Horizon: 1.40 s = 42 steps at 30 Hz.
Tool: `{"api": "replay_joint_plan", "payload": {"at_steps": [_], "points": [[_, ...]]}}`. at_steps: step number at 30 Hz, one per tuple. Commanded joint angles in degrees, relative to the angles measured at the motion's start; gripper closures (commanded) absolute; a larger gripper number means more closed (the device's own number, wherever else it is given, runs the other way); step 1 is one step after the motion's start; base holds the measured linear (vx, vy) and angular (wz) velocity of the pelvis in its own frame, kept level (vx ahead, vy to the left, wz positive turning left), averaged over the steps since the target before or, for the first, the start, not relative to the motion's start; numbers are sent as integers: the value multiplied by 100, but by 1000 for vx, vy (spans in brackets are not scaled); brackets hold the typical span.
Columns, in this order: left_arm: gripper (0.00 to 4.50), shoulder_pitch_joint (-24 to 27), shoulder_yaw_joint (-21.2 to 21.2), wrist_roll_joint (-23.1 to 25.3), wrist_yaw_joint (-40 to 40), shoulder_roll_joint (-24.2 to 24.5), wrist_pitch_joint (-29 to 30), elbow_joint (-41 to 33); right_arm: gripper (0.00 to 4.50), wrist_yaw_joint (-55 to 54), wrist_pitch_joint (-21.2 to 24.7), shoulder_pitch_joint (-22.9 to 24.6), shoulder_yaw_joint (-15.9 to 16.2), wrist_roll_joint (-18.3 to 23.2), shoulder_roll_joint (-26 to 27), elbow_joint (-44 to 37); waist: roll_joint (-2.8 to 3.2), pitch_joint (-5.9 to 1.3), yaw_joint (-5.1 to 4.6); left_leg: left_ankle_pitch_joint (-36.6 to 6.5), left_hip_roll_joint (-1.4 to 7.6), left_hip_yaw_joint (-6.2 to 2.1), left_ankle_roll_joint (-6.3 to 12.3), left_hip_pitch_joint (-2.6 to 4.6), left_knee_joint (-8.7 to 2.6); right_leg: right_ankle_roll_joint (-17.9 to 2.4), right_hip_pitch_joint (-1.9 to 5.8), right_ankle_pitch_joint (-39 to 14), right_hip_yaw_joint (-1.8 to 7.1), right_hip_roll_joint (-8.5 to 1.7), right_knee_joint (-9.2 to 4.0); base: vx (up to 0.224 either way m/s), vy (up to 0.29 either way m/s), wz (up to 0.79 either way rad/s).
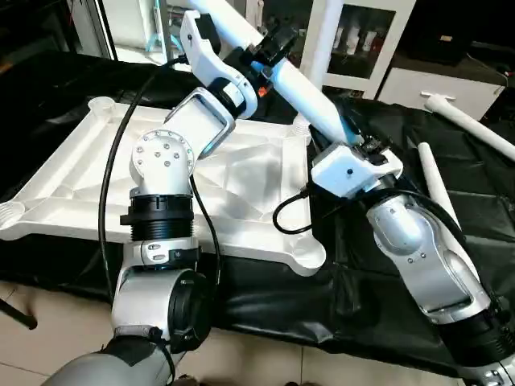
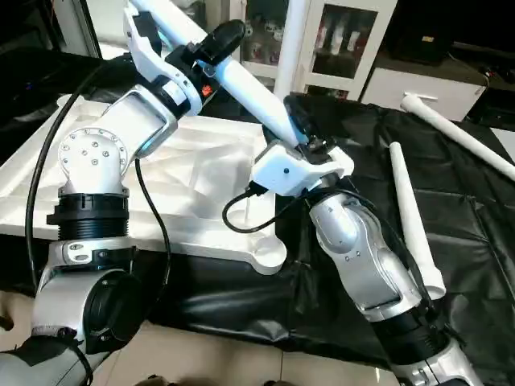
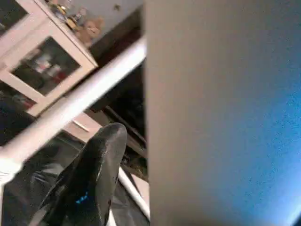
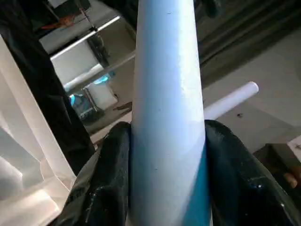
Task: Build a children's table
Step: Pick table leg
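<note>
The right jaws [image 4: 167,179] clamp a slanting white leg [image 2: 241,84] on both sides, while the left jaws [image 1: 269,50] sit around it higher up, only partly closed. The tabletop [image 1: 241,173] lies ribs-up just beside them on the black-covered table [image 1: 362,289]. Two spare legs [image 2: 410,217] rest well apart, beyond the right jaws.

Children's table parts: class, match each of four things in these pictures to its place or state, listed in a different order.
Things:
1. tabletop
2. raised leg
3. nearer spare leg
4. right hand

Places or states:
a. lies flat on the black cloth, on the robot's right
b. clamped on the sides of a leg
c. lies ribbed side up
d. slants in the air, lower end over a tabletop corner

Pairs: 1-c, 2-d, 3-a, 4-b
</note>
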Motion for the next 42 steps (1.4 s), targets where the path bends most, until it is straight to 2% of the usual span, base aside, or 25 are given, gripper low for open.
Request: {"api": "replay_joint_plan", "payload": {"at_steps": [1, 6, 7, 8, 9, 13, 15, 16, 18, 19, 23, 25, 26, 28, 29, 30, 31, 32, 33, 34, 37, 38, 39, 40, 42], "points": [[170, -67, 3, 164, 234, 54, -139, 118, 270, -38, -363, -33, 52, -125, -10, -138, 0, -399, -36, -1075, 92, -52, 157, 91, -367, -662, 390, -1112, 185, -148, -318, 0, 0, 0], [209, -94, 122, 171, 387, 25, -300, 175, 270, -40, -387, -52, 28, -189, 10, -82, -7, -403, -42, -1033, 88, -48, 193, 89, -357, -703, 389, -1021, 185, -147, -312, 0, 0, 0], [235, -97, 135, 169, 391, 21, -324, 185, 270, -36, -391, -58, 39, -205, 10, -80, -6, -402, -41, -1017, 86, -49, 202, 86, -358, -712, 393, -1017, 185, -148, -311, 0, 0, 0], [235, -99, 142, 172, 395, 18, -339, 191, 270, -32, -401, -61, 43, -217, 15, -75, -7, -403, -43, -1002, 86, -48, 213, 86, -356, -720, 392, -990, 186, -146, -308, 0, 0, 0], [243, -109, 178, 160, 404, 8, -406, 209, 270, -28, -407, -60, 50, -266, 33, -68, 8, -408, -43, -997, 86, -50, 215, 90, -355, -728, 394, -980, 185, -146, -305, 0, 0, 0], [277, -152, 276, 149, 529, 25, -600, 247, 270, 85, -464, -32, -6, -99, 117, -55, -2, -415, -47, -996, 90, -47, 261, 89, -351, -785, 398, -913, 184, -148, -298, 0, 0, 0], [284, -164, 295, 146, 557, 31, -634, 262, 214, 130, -510, -32, -15, -48, 119, -44, 5, -419, -53, -1037, 90, -47, 267, 95, -348, -793, 399, -971, 182, -152, -300, 0, 0, 0], [289, -181, 314, 138, 568, 47, -652, 282, 200, 171, -538, -19, -74, 96, 158, -40, -10, -419, -58, -1045, 94, -46, 268, 96, -348, -791, 396, -982, 181, -149, -305, 0, 0, 0], [298, -198, 323, 171, 604, 79, -740, 323, 189, 201, -633, -21, -142, 201, 183, -30, 1, -420, -56, -1066, 92, -49, 283, 90, -347, -762, 392, -1005, 177, -154, -320, 0, 0, 0], [298, -202, 325, 174, 596, 96, -764, 348, 175, 224, -667, -16, -187, 288, 205, -19, -15, -434, -86, -1041, 88, -58, 274, 66, -349, -710, 423, -1017, 173, -153, -298, 0, 0, 0], [301, -189, 232, 367, 545, 206, -965, 428, 146, 487, -1136, -10, -218, 625, 134, -2, 13, -444, -125, -1093, 107, -61, 293, 92, -342, -743, 397, -1041, 171, -151, -299, 0, 0, 0], [301, -183, 166, 463, 468, 282, -1011, 455, 143, 775, -1250, 25, -269, 1122, 223, 7, 11, -453, -120, -1121, 110, -57, 343, 101, -336, -809, 395, -989, 172, -160, -293, 0, 0, 0], [301, -178, 97, 543, 383, 361, -1020, 468, 143, 952, -1165, 59, -414, 1618, 398, -55, 15, -451, -119, -1092, 115, -59, 367, 90, -335, -856, 394, -934, 175, -160, -286, 0, 0, 0], [301, -171, -96, 727, 100, 547, -1060, 488, 143, 1241, -753, 115, -658, 2288, 604, -221, 29, -458, -118, -1108, 119, -61, 484, 85, -338, -904, 396, -924, 178, -167, -279, 0, 0, 0], [301, -169, -209, 792, -73, 655, -1014, 481, 143, 1525, -417, 120, -790, 2756, 650, -335, 32, -463, -105, -1065, 135, -70, 467, 97, -343, -945, 400, -883, 176, -171, -273, 0, 0, 0], [301, -173, -365, 883, -318, 802, -954, 482, 143, 1922, 37, 125, -963, 3437, 691, -486, 52, -463, -94, -1089, 141, -78, 540, 116, -345, -1008, 410, -821, 178, -162, -257, 0, 0, 0], [301, -173, -365, 883, -318, 802, -954, 482, 143, 1922, 37, 125, -963, 3437, 691, -486, 55, -461, -87, -1062, 154, -80, 541, 115, -353, -1031, 405, -774, 181, -167, -259, 0, 0, 0], [301, -131, -719, 982, -827, 1045, -735, 338, 143, 2245, 775, 41, -1210, 3962, 629, -505, 65, -454, -88, -1010, 152, -79, 504, 117, -358, -1099, 408, -714, 182, -163, -253, 0, 0, 0], [301, -109, -891, 1025, -1087, 1156, -627, 262, 143, 2352, 1095, -16, -1312, 4189, 565, -456, 79, -464, -77, -965, 163, -84, 460, 119, -352, -1145, 409, -667, 187, -183, -234, 0, 0, 0], [301, -102, -941, 1037, -1163, 1186, -598, 241, 143, 2371, 1172, -34, -1335, 4249, 538, -431, 81, -460, -76, -932, 160, -83, 406, 127, -360, -1210, 416, -665, 186, -179, -227, 0, 0, 0], [302, -27, -1591, 855, -2130, 1564, 90, -297, 143, 3413, 2706, -222, -1802, 5456, -207, -145, 68, -458, -34, -957, 163, -70, 257, 150, -352, -1326, 436, -687, 192, -192, -206, 0, 0, 0], [302, -29, -1628, 820, -2202, 1582, 157, -326, 143, 3558, 2840, -219, -1843, 5597, -299, -121, 91, -446, 20, -981, 186, -58, 220, 165, -346, -1350, 411, -685, 206, -206, -214, 0, 0, 0], [302, -30, -1641, 807, -2227, 1588, 181, -336, 143, 3608, 2887, -218, -1857, 5646, -332, -113, 69, -438, 28, -955, 170, -44, 207, 134, -342, -1357, 415, -687, 213, -213, -229, 0, 0, 0], [302, -38, -1732, 792, -2364, 1628, 246, -385, 143, 3825, 2983, -228, -1945, 5843, -455, -54, 16, -449, 58, -919, 154, -37, 193, 110, -334, -1360, 438, -740, 213, -231, -230, 0, 0, 0], [302, -94, -1839, 718, -2565, 1665, 403, -454, 143, 4195, 3291, -297, -2138, 6264, -626, 39, 23, -448, 81, -918, 151, -41, 187, 107, -326, -1325, 442, -924, 211, -247, -243, 0, 0, 0]]}}
